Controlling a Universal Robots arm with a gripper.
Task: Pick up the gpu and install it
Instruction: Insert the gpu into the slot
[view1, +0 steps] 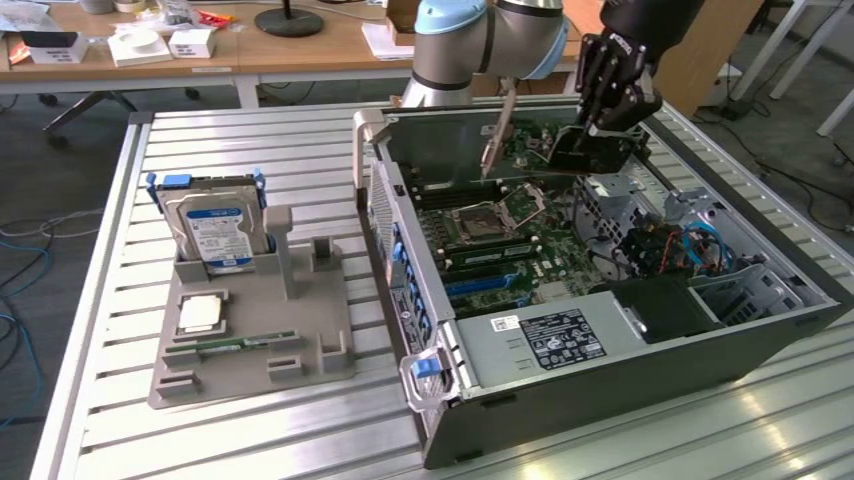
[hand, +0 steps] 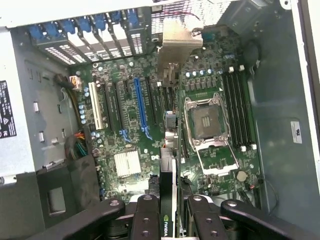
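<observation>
The black robot gripper (view1: 603, 125) is clamped on the gpu (view1: 554, 155), a thin green circuit card with a black fan shroud and a silver metal end bracket. Its dark fingers (hand: 145, 217) press the card from both sides. In the wrist view the gripper (hand: 169, 215) holds the gpu (hand: 168, 170) edge-on, the bracket pointing away from the fingers.

The card hangs in the air over the far end of the open dark grey computer case (view1: 641, 350), above the green motherboard (view1: 507, 240) and not seated in it. From the wrist, it lines up between the long blue expansion slot (hand: 141, 107) and the open silver processor socket (hand: 206, 122).

The case lies on its side on the slatted metal bench (view1: 240, 140), towards the edge at the exterior view's right. Near the opposite edge sits a grey moulded parts holder (view1: 314, 365), well apart from the gripper. In it, a silver hard drive with a blue label (view1: 214, 225) stands upright at the far end. A square silver processor chip (view1: 200, 313) and a slim green memory stick (view1: 247, 343) lie nearer the front.
</observation>
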